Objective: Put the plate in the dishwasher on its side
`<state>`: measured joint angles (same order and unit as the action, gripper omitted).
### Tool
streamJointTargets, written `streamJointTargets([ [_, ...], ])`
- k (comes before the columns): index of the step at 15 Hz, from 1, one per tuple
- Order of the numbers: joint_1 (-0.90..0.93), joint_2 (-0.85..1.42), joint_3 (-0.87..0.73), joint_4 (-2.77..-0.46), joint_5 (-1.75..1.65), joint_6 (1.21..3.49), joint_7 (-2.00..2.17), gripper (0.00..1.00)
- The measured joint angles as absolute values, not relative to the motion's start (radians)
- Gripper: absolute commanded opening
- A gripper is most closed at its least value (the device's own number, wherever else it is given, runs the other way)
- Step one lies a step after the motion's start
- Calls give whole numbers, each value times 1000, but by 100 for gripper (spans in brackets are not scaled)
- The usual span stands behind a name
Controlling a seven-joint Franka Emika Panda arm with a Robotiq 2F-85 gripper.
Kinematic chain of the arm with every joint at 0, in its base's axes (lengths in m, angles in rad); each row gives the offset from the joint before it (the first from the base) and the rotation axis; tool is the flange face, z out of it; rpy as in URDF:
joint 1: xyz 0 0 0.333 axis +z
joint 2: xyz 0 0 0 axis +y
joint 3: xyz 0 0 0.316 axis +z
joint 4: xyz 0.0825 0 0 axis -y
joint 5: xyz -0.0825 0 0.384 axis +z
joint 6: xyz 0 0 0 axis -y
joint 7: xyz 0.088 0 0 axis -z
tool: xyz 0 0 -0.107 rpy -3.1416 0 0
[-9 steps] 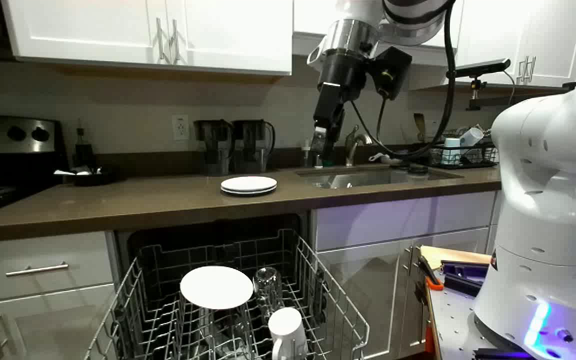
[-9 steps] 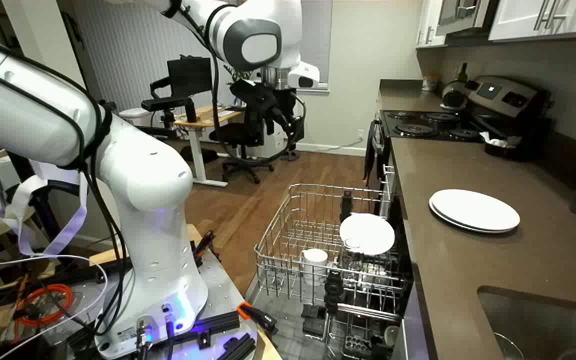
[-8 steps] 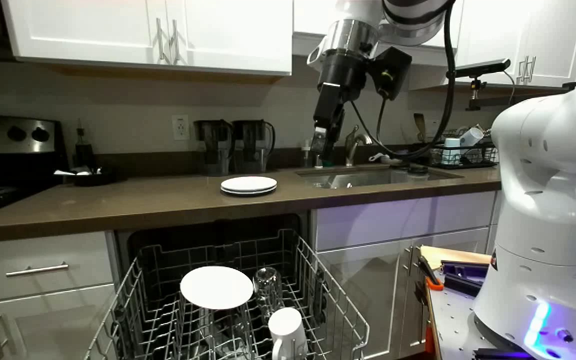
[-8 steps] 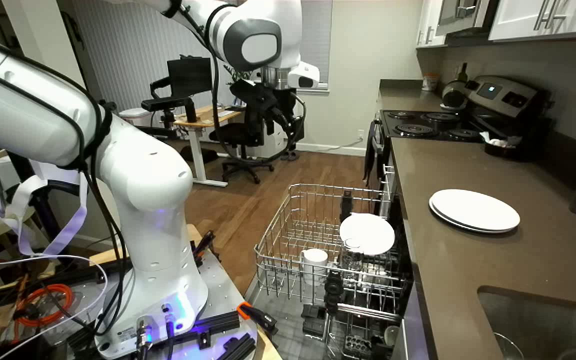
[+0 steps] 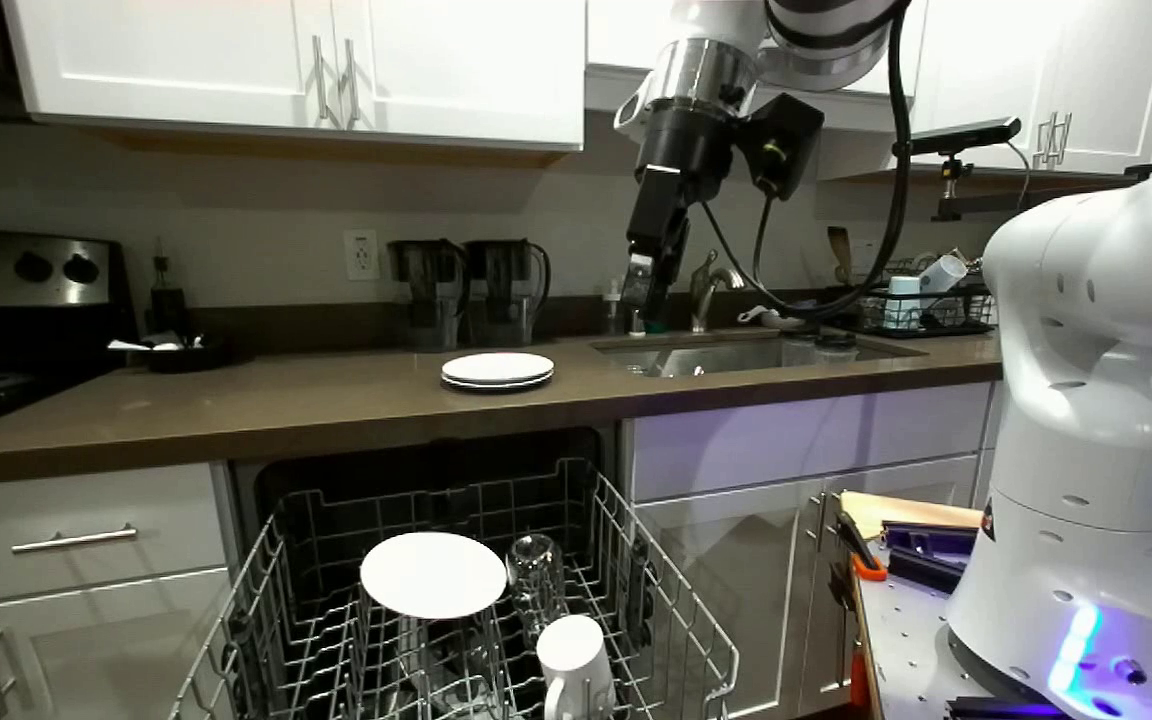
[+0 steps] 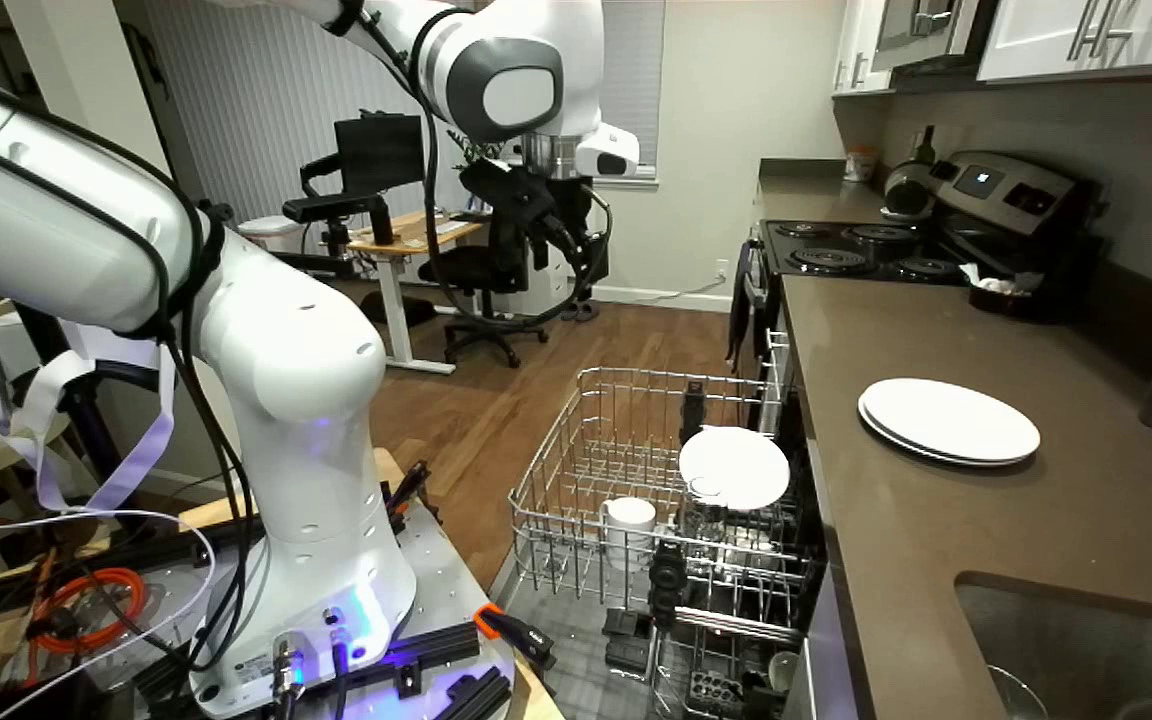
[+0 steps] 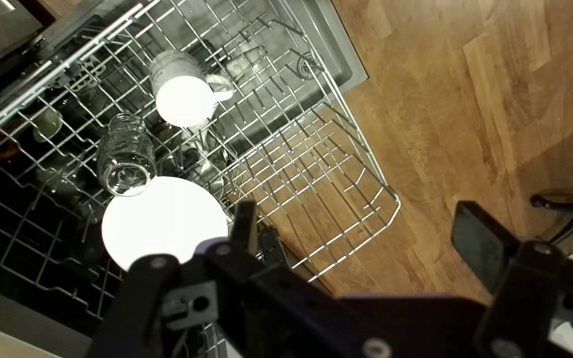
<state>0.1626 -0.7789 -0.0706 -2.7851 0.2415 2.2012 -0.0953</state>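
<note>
The white round plate [image 5: 433,575] lies tilted, more flat than upright, on top of the dishwasher rack [image 5: 664,563]. It also shows in an exterior view [image 6: 734,467] and in the wrist view [image 7: 164,221], beside a clear glass. What it rests on is partly hidden. The dishwasher's dark interior [image 5: 416,470] is behind the pulled-out rack. My gripper [image 7: 356,214] is open and empty, its fingers wide apart, high above the rack. It also shows in both exterior views [image 5: 646,285] [image 6: 576,225]. In the wrist view, one finger appears close to the plate's edge, but the plate is well below.
Two stacked white plates [image 5: 497,370] lie flat on the counter [image 6: 916,560]. A white mug [image 5: 574,660] and a clear glass [image 5: 536,575] stand upside down in the rack. The rack's wire sides rise around them. The counter edge and sink [image 5: 746,355] are behind.
</note>
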Motion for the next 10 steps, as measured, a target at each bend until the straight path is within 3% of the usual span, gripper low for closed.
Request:
streamJointTargets([
  [5,146,-764,-66,-2758,209,2150,-91,100],
  [10,85,-552,-25,-2497,26,1988,-90,100],
])
